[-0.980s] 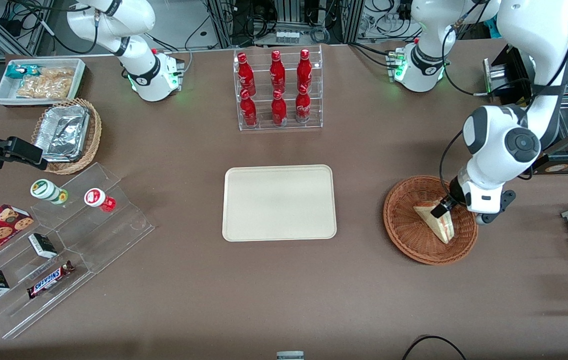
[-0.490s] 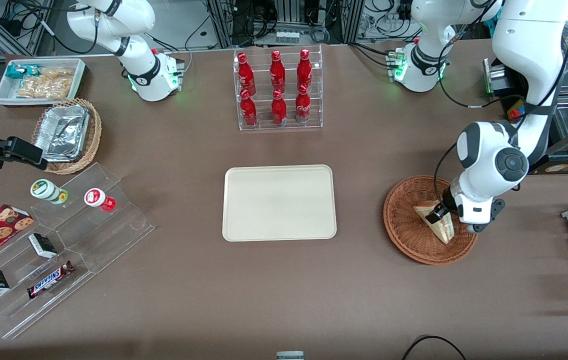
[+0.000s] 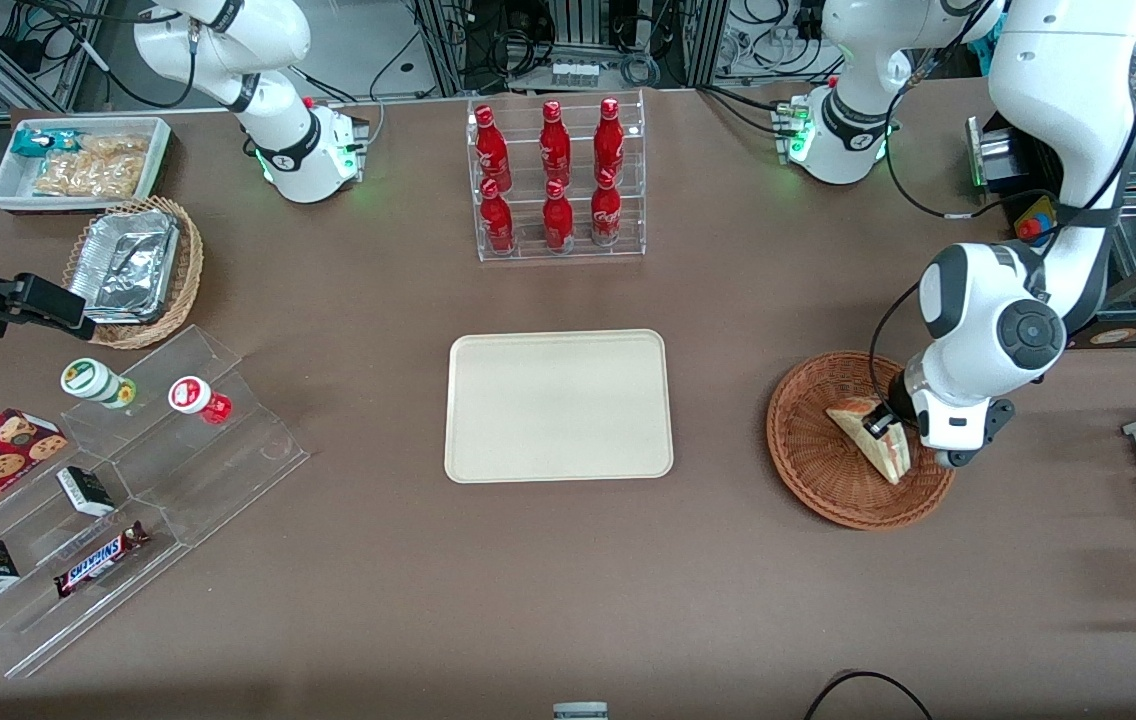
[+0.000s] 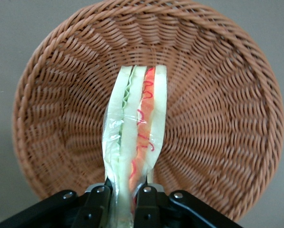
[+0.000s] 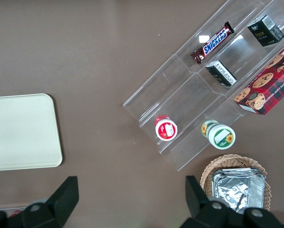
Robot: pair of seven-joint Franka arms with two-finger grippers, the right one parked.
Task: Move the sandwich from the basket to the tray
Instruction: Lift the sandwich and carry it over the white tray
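While your tool (image 4: 125,202) pinches the sandwich (image 4: 135,142) by its cut edge, the wedge sits low inside the basket (image 3: 828,480), so you look to be at the grasp step. Next you probably need a straight lift over the rim, then a carry to the tray (image 3: 558,405), mid-tabletop.

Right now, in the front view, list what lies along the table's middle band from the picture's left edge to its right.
Tan wicker basket with foil containers → cream rectangular tray → reddish-brown wicker basket → wrapped triangular sandwich → left arm's pincer, shut on the sandwich.
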